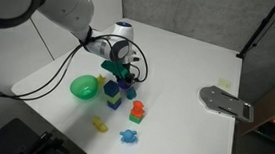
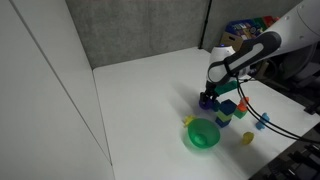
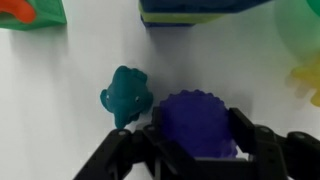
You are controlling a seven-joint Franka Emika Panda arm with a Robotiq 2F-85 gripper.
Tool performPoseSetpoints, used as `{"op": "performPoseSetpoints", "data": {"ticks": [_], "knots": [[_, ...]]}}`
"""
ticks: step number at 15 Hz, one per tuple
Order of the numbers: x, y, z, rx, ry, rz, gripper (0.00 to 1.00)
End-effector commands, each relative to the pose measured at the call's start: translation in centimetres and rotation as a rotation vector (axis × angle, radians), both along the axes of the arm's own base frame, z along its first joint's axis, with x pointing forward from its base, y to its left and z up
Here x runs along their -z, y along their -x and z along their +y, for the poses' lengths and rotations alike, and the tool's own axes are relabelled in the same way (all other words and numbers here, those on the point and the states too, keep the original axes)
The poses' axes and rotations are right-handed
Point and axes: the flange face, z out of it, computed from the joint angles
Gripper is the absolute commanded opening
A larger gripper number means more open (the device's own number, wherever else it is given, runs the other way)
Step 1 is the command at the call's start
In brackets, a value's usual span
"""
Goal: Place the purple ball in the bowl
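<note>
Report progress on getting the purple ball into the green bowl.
Approach looks done: in the wrist view the gripper straddles the small round purple ball. In hand: the grasp; whether the fingers pinch it yet is unclear. Left: lift it, carry it to the bright green round plastic bowl, which looks empty, and release.

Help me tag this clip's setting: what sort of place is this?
Probably a lab or test workspace rather than a home: a plain white table, grey partition panels behind it, and small coloured toys set out by the green bowl.
</note>
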Motion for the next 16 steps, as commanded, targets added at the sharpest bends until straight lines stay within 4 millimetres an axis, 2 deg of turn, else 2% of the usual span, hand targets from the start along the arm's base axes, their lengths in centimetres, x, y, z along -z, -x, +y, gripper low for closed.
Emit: {"op": "performPoseSetpoints", "data": {"ticks": [1, 5, 9, 12, 16], "knots": [[-4.0, -0.5, -0.1, -0.002, 0.009, -0.026, 0.4], [-8.1, -1.0, -0.5, 0.009, 0.013, -0.071, 0.35], [-11.3, -0.8, -1.4, 0.013, 0.012, -0.092, 0.35], [-13.4, 0.4, -1.2, 0.0, 0.013, -0.1, 0.35], [-15.8, 3.0, 0.2, -0.054, 0.017, -0.081, 0.35]]}}
